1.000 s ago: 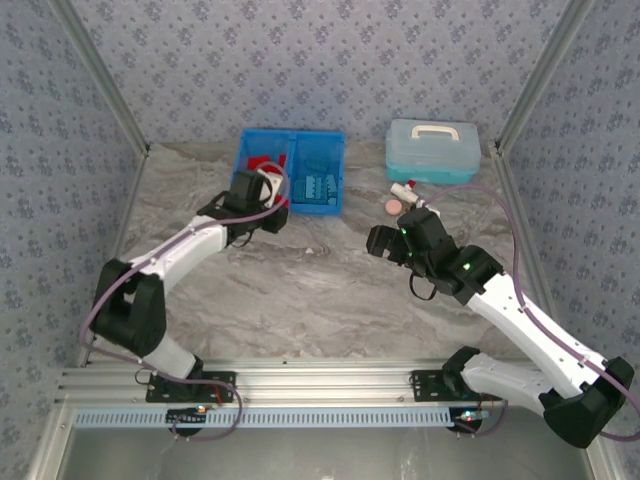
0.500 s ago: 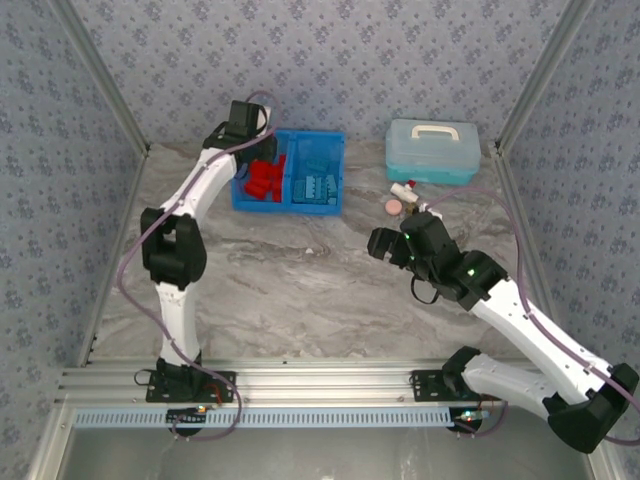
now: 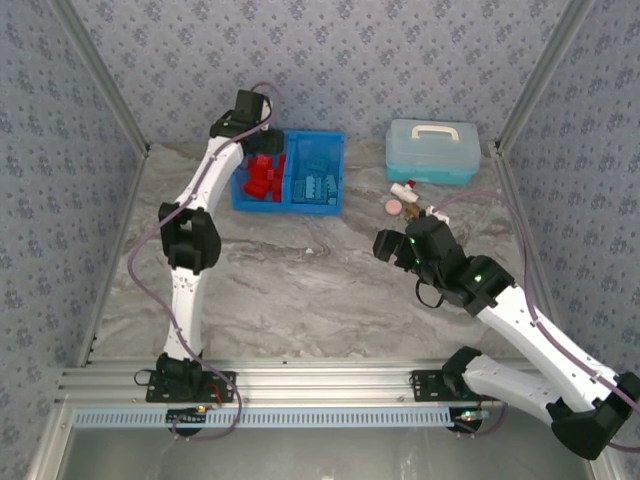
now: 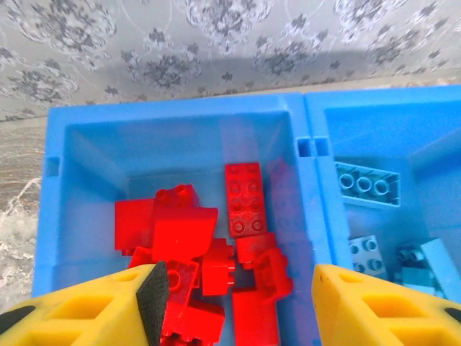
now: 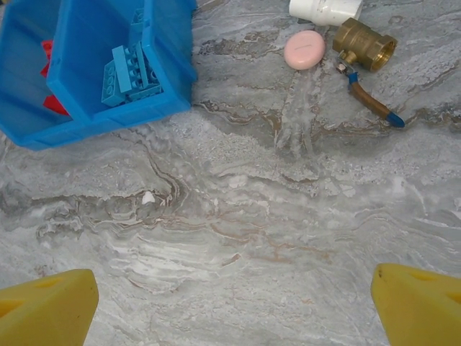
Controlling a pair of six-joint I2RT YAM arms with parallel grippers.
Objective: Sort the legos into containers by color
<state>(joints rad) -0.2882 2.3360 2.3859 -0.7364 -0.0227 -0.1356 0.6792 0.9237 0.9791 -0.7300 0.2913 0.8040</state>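
The bright blue bin (image 4: 50, 216) has two compartments split by a divider (image 4: 317, 209). Several red legos (image 4: 189, 238) lie piled in the left one, and light blue legos (image 4: 366, 184) lie in the right one. My left gripper (image 4: 238, 306) hangs open above the red pile with nothing between its yellow fingers (image 4: 86, 310). From above, the left gripper (image 3: 262, 138) is over the bin's (image 3: 334, 170) back left corner. My right gripper (image 3: 385, 244) stands open over bare table, right of the bin. Its view shows the bin (image 5: 108, 119) and light blue legos (image 5: 130, 76) at upper left.
A pale blue lidded case (image 3: 432, 150) stands at the back right. A pink disc (image 5: 305, 49), a brass-coloured valve (image 5: 364, 45) and a white piece (image 5: 324, 9) lie on the marble table (image 5: 252, 216) beyond my right gripper. Patterned walls enclose the table.
My left arm has swung up and stretched from the bin's front edge to above its back left corner. The right gripper has shifted slightly to the right.
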